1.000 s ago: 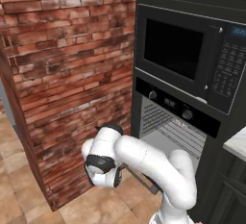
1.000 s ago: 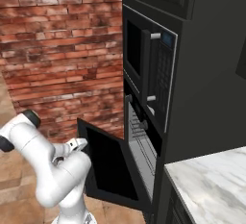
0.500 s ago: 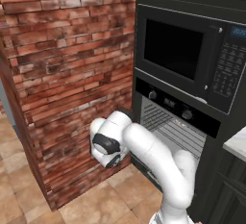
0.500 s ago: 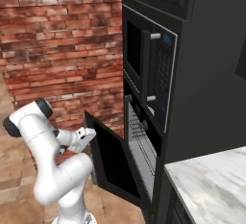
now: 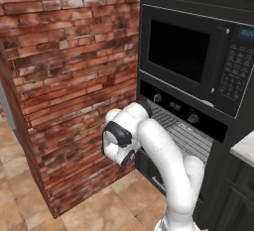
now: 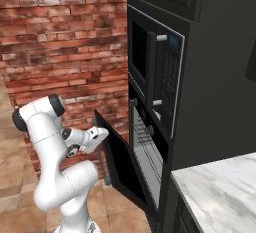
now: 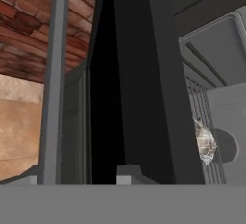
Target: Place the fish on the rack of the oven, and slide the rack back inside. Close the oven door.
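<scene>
Fish (image 7: 203,143) on rack (image 7: 202,122); beyond tool (image 6: 102,133)

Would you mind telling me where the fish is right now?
In the hand view the fish lies on the rack inside the oven cavity, at the right of the picture, just past the edge of the half-raised oven door.
</scene>
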Motion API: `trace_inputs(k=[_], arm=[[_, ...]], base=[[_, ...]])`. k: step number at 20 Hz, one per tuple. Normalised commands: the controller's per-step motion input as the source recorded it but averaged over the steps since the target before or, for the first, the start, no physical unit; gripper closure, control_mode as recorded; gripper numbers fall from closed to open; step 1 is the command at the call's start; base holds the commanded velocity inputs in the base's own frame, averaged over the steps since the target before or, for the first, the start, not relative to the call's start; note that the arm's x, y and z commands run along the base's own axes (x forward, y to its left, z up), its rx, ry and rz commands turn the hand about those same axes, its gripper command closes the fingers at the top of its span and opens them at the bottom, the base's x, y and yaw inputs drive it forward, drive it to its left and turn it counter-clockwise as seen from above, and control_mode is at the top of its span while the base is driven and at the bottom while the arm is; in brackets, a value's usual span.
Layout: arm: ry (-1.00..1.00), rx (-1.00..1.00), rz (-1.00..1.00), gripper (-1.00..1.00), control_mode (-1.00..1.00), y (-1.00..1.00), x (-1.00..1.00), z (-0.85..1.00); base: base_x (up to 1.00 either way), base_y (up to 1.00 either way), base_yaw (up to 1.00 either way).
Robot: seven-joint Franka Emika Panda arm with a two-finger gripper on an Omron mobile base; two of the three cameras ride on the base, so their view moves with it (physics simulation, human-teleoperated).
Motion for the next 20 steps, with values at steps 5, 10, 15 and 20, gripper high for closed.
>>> trace_inputs(k=[5, 10, 15, 20], arm=[[-0.90, -1.00, -0.39, -1.00, -1.00, 0.46, 0.02, -0.25], [-0.91, -1.00, -0.39, -1.00, -1.00, 0.45, 0.04, -0.27], [-0.94, -1.00, -0.33, -1.00, -1.00, 0.33, 0.15, -0.34], [-0.82, -0.85, -0.25, -1.00, -1.00, 0.01, 0.50, -0.58]], base=[[0.00, 0.00, 0.00], [0.00, 0.00, 0.00], [0.00, 0.00, 0.00], [0.00, 0.00, 0.00]])
